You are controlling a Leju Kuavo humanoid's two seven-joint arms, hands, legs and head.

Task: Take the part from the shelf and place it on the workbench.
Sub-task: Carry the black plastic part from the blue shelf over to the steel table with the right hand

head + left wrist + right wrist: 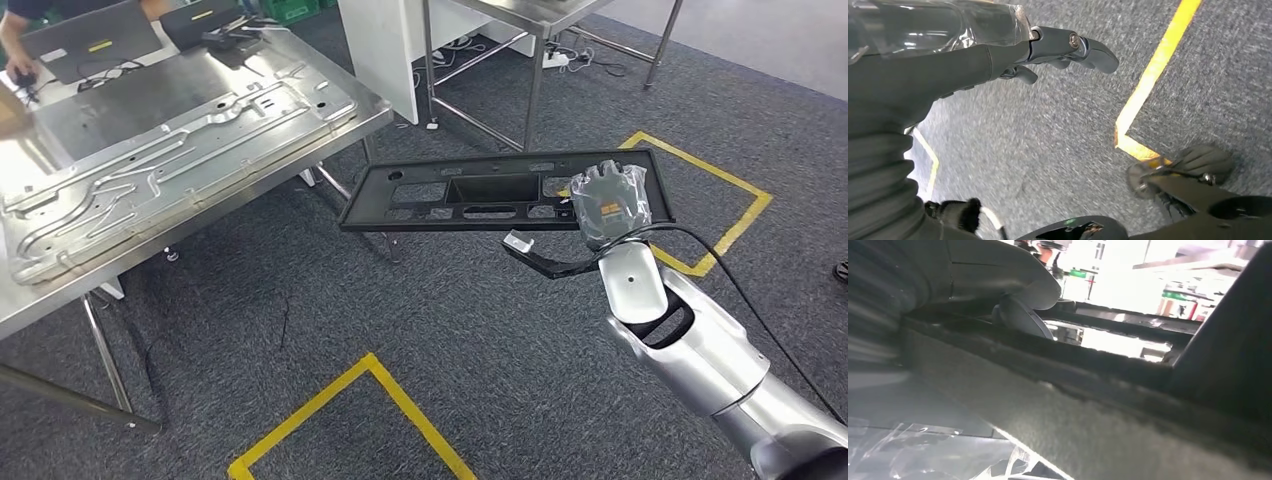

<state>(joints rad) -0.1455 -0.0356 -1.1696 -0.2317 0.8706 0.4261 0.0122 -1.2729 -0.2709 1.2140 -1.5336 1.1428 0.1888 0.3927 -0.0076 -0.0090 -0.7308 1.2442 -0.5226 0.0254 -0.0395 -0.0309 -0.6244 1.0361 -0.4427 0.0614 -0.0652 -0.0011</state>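
Head view: right hand (608, 205) grips long black plastic frame part (480, 190), held level just beside steel workbench (375, 112). Left hand (948, 60) hangs, fingers apart, holding nothing. Advice: keep part level, clear workbench corner.

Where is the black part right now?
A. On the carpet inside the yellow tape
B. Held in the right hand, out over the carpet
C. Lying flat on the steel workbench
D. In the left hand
B: in the head view the right hand grips one end of the black part, which hangs above the grey carpet, short of the workbench.
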